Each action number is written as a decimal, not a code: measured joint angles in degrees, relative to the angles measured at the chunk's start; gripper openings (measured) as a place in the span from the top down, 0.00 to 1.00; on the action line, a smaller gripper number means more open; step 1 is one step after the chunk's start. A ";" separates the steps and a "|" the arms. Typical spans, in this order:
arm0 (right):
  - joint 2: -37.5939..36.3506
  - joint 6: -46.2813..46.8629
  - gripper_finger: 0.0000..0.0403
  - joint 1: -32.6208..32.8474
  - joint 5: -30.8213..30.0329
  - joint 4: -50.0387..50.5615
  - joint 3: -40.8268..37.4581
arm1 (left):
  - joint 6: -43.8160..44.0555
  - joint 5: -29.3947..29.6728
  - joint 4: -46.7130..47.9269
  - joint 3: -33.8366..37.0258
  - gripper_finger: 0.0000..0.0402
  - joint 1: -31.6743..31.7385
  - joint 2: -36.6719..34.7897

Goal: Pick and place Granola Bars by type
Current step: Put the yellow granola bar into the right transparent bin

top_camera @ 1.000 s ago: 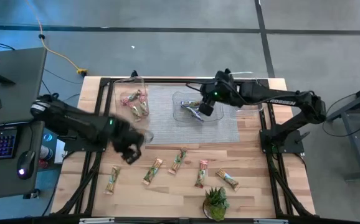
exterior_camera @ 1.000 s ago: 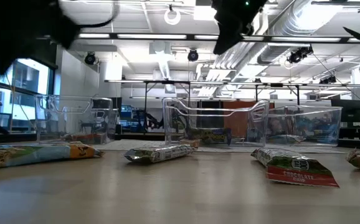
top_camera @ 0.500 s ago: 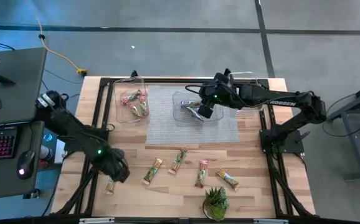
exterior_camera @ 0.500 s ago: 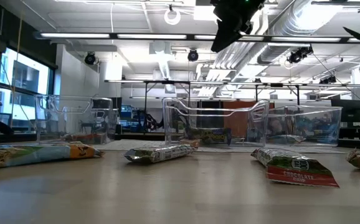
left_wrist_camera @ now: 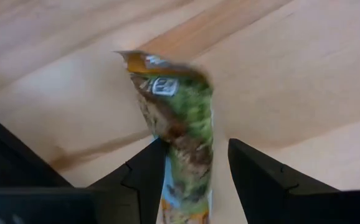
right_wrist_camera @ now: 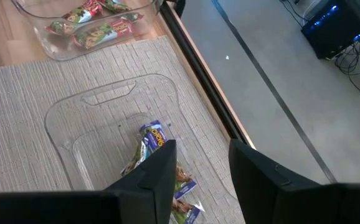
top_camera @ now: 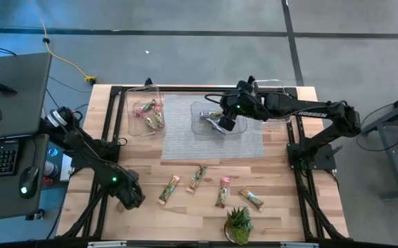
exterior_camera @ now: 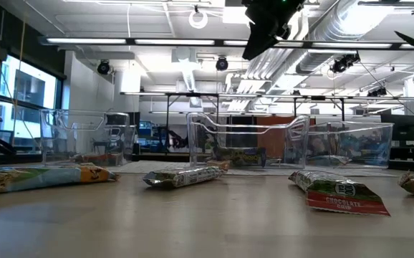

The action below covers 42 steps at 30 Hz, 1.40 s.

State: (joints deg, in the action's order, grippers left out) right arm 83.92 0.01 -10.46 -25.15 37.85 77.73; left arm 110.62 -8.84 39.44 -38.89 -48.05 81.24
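The sorting looks partly done: some granola bars already lie in the left clear bin [top_camera: 145, 110] and in the middle clear bin [top_camera: 216, 118] on the grey mat [top_camera: 185, 138], while four loose bars [top_camera: 197, 177] sit in a row on the front of the bench [top_camera: 281, 179], and a fifth is still to be picked up. The left claw [top_camera: 130, 198] is down at the bench's front left corner with its fingers apart, and the green-and-orange bar [left_wrist_camera: 179, 118] lies flat on the wood with its near end between them, not yet clamped. The right claw [top_camera: 224, 122] hangs over the middle bin, fingers apart and holding nothing.
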 joint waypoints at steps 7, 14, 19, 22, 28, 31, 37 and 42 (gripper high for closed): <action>0.00 -0.02 0.68 0.00 2.16 0.00 0.00 | -4.32 1.43 -0.02 0.00 0.64 0.04 1.32; -0.01 -1.56 0.68 0.02 14.44 -3.65 -0.68 | -8.58 4.40 -0.70 -0.42 0.88 1.48 0.13; -0.02 -4.57 0.68 0.02 20.56 -11.69 -3.17 | -18.00 8.77 -0.83 -3.11 0.96 7.10 -3.06; -0.04 -9.83 0.68 0.25 28.68 -17.15 -6.35 | -29.21 13.05 -1.03 -6.09 0.93 11.99 -5.09; -0.02 -18.30 0.68 4.00 42.38 -35.20 -17.17 | -56.94 17.30 -4.59 -12.06 0.89 23.81 -7.11; -0.02 -18.38 0.68 6.19 41.66 -47.47 -23.04 | -72.58 12.90 -12.11 -14.15 0.89 29.63 -7.12; -0.02 -18.31 0.68 8.43 41.20 -61.47 -31.49 | -91.22 -6.18 -25.91 -16.32 0.90 40.45 -7.14; -0.02 -13.68 0.68 8.22 40.03 -67.32 -33.51 | -97.64 -11.86 -27.30 -16.68 0.90 47.22 -6.47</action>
State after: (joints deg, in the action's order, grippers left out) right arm 83.90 -13.67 -2.23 14.88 -29.48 44.22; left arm 12.99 -20.70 12.14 -55.57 -0.83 74.78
